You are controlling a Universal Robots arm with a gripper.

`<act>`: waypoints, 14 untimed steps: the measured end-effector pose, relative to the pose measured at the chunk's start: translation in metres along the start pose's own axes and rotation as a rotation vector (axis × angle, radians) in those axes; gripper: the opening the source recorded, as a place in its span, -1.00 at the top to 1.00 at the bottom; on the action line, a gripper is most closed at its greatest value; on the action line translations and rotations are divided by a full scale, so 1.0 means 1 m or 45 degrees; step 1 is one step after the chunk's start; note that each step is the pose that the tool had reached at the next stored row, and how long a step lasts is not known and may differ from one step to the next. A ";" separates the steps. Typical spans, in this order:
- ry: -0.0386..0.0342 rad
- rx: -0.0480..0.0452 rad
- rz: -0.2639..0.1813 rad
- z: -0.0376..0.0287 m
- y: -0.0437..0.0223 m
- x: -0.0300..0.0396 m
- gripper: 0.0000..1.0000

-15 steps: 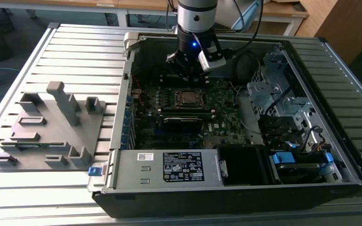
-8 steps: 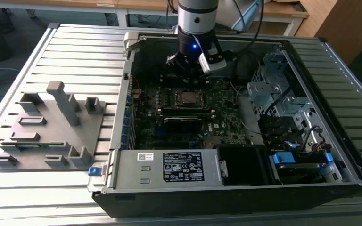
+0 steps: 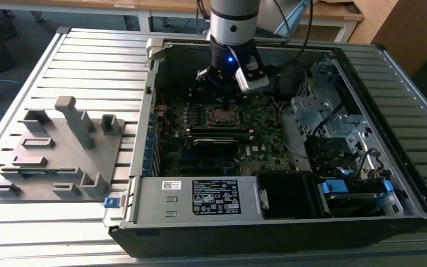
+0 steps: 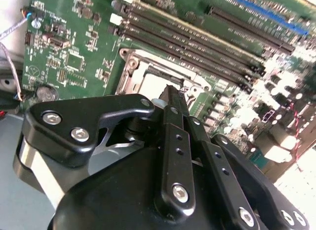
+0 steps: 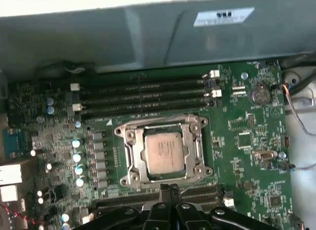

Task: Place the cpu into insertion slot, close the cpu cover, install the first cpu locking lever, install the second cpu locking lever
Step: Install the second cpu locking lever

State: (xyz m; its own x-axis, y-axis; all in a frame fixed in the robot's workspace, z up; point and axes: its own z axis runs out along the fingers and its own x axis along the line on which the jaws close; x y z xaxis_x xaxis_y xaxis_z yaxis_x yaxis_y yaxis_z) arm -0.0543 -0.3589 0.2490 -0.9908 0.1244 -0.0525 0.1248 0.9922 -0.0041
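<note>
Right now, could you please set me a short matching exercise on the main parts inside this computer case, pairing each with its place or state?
Things:
1. cpu
2. cpu cover
3. hand
4. grey fixture block

Places or states:
A. outside the case, at the exterior view's left
B. fingers together, just beside the socket
C. lying in the insertion slot, silver top up
D. metal frame down around the chip

Pairs: 1-C, 2-D, 3-B, 4-A

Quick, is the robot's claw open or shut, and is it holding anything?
Gripper: jaws shut together, nothing held. It hangs at the edge of the cpu cover, with the cpu seated in the insertion slot.
</note>
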 end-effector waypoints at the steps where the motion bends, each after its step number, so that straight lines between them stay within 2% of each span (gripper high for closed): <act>1: 0.0000 0.000 0.000 0.0000 -0.0016 -0.0002 0.80; 5: 0.0000 0.000 0.000 0.0002 -0.0075 -0.0010 0.80; 14: -0.0003 0.000 0.000 0.0008 -0.0156 -0.0018 0.80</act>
State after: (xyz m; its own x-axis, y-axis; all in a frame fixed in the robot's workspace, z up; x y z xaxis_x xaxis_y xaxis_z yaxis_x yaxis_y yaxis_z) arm -0.0544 -0.3746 0.2484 -0.9908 0.1244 -0.0528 0.1247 0.9922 -0.0043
